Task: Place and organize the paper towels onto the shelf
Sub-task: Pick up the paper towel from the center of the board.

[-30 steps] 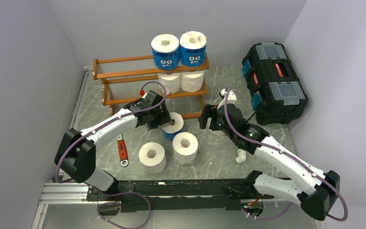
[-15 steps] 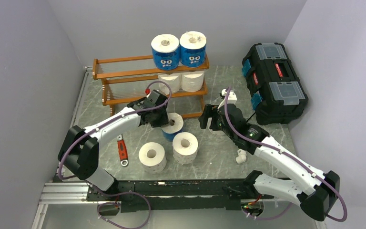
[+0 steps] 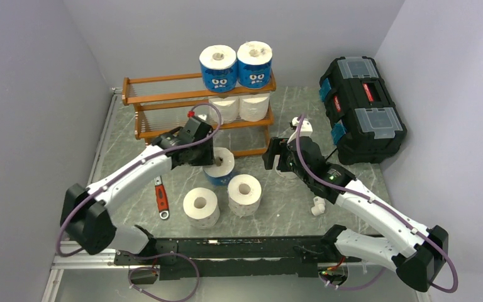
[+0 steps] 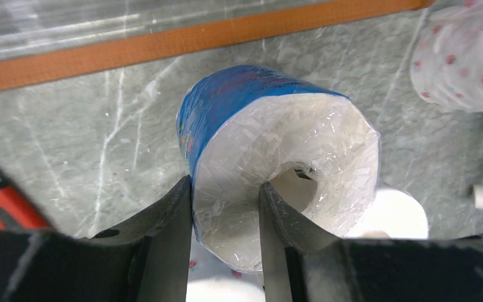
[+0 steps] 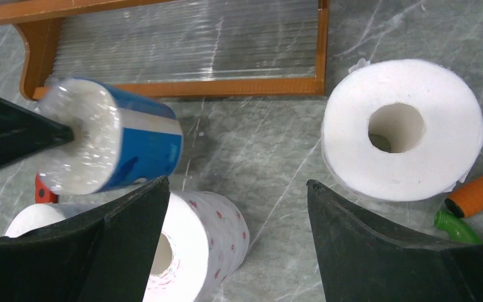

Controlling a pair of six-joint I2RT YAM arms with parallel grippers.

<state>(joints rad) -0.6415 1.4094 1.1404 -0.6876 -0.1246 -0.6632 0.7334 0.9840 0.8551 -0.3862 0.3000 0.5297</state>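
Blue-wrapped roll (image 4: 251, 135); crinkled clear film; hollow core.

Eight paper towels can be counted. Three are blue-wrapped rolls (image 3: 217, 75) (image 3: 255, 72) (image 4: 239, 107): two far, one in the middle. Five are plain white rolls (image 3: 227, 110) (image 3: 253, 108) (image 3: 188, 202) (image 3: 255, 189) (image 5: 352, 145): two far, two near, one to the right. There is one desk (image 3: 289, 207), one three-tier shelf (image 3: 157, 80), one black toolbox (image 3: 361, 107), one red-handled wrench (image 3: 161, 198) and one white pipe fitting (image 3: 317, 204). Two arms show, a left arm (image 3: 132, 173) and a right arm (image 3: 365, 201), with one tool each: the left tool (image 4: 225, 189) and the right tool (image 5: 238, 182).
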